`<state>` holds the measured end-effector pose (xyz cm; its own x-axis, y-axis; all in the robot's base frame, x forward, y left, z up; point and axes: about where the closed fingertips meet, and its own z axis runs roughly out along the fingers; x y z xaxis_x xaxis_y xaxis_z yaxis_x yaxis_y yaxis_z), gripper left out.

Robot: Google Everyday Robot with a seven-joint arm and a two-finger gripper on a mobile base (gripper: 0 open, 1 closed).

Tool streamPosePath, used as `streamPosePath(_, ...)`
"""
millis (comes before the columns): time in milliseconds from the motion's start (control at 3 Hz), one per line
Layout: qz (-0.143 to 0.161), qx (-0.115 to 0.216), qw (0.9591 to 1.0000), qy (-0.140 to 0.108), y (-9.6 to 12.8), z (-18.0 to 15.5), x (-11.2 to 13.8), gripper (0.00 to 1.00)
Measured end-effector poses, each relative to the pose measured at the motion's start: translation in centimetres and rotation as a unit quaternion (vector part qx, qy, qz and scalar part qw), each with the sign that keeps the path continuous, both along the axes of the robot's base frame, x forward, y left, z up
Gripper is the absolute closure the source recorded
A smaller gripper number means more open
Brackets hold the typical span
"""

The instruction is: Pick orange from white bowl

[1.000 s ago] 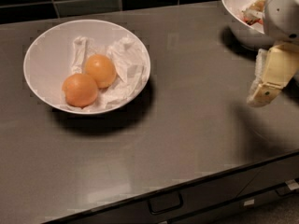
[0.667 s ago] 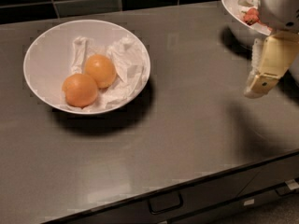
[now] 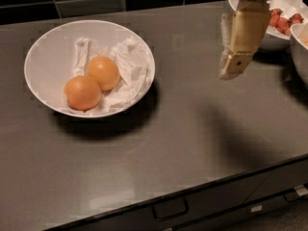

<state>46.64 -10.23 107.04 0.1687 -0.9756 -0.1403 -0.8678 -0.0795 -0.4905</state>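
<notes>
The white bowl (image 3: 48, 57) sits at the left of the dark counter, lined with crumpled white paper. Two round fruits lie in it, touching. The orange (image 3: 103, 72) is the paler, yellower one, nearer the middle of the bowl. The deeper orange fruit (image 3: 83, 92) lies to its front left. My gripper (image 3: 230, 70) hangs over the counter at the upper right, pointing down. It is well to the right of the bowl, apart from it, and holds nothing.
A white bowl with red fruit (image 3: 276, 35) stands at the back right, partly behind my gripper. The rim of another bowl (image 3: 299, 47) shows at the right edge. The counter's front edge with drawer handles (image 3: 168, 208) runs below. A black tiled wall stands behind.
My gripper has moved left and slightly up, from the right edge toward the middle of the counter. The bowl and both fruits have not moved.
</notes>
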Motion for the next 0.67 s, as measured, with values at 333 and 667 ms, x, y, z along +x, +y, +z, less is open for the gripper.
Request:
streamPosePath(333, 0.061, 0.001, 0.9979, 0.019, 3.6, -1.6, 2.6, 0.00)
streamPosePath(667, 0.108, 0.003, 0.9935, 0.035, 6.3, -3.2, 4.9, 0.00)
